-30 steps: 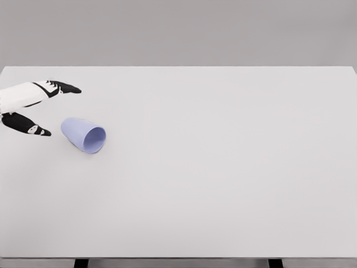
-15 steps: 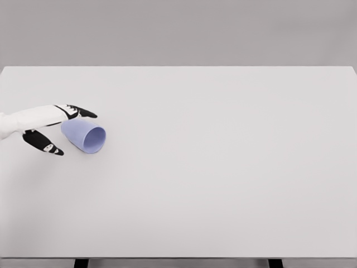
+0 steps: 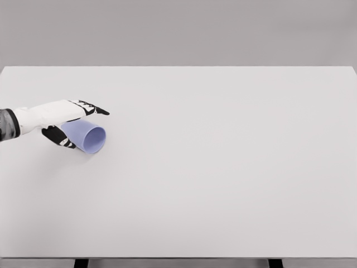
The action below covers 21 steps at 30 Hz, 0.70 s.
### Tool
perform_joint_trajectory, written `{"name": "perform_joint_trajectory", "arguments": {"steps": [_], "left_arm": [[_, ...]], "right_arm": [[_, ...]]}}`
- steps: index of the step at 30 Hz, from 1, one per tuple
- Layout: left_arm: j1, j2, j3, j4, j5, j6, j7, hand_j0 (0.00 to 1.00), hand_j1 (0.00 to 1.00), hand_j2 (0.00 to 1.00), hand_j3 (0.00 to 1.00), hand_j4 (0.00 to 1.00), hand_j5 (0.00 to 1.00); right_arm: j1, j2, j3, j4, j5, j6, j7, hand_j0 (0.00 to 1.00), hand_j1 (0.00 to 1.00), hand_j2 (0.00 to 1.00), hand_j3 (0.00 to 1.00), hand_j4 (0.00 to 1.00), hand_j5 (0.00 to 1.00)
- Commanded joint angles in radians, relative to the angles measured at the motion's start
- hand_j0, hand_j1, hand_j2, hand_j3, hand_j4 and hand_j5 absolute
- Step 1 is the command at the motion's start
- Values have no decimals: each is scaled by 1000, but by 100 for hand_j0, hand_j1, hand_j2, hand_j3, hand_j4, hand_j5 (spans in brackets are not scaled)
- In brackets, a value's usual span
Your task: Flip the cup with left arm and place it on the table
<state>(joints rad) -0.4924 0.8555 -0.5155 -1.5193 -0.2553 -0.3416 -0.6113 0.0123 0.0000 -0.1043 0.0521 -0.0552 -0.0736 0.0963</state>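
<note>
A light purple cup (image 3: 88, 138) lies on its side at the left of the white table (image 3: 223, 167), its open mouth facing the lower right. My left hand (image 3: 85, 127) reaches in from the left edge and straddles the cup's closed end. Its black-tipped fingers (image 3: 95, 109) stretch out over the cup's far side. The thumb (image 3: 59, 137) sits against the near left side. The fingers are still spread rather than curled, and the cup rests on the table. My right arm does not show.
The table's left edge runs close to the hand, and its front edge (image 3: 178, 258) crosses the bottom of the picture.
My left hand has moved right and slightly down, from beside the cup to around its closed end. The thumb has come in against the cup. The cup has stayed put.
</note>
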Motion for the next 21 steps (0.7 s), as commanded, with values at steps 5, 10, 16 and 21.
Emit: {"name": "perform_joint_trajectory", "arguments": {"steps": [5, 10, 16, 21], "left_arm": [[9, -19, -3, -32, -41, 47, 0, 98, 98, 98, 98, 98, 98], [11, -12, -6, -30, -41, 50, 0, 98, 98, 98, 98, 98, 98], [14, -1, -8, -30, -39, 50, 0, 98, 98, 98, 98, 98, 98], [20, 4, -11, -13, -59, 50, 0, 98, 98, 98, 98, 98, 98]], "right_arm": [[0, 0, 0, 0, 0, 0, 0, 100, 100, 100, 100, 100, 100], [0, 0, 0, 0, 0, 0, 0, 100, 100, 100, 100, 100, 100], [0, 0, 0, 0, 0, 0, 0, 100, 100, 100, 100, 100, 100], [0, 0, 0, 0, 0, 0, 0, 100, 100, 100, 100, 100, 100]]}}
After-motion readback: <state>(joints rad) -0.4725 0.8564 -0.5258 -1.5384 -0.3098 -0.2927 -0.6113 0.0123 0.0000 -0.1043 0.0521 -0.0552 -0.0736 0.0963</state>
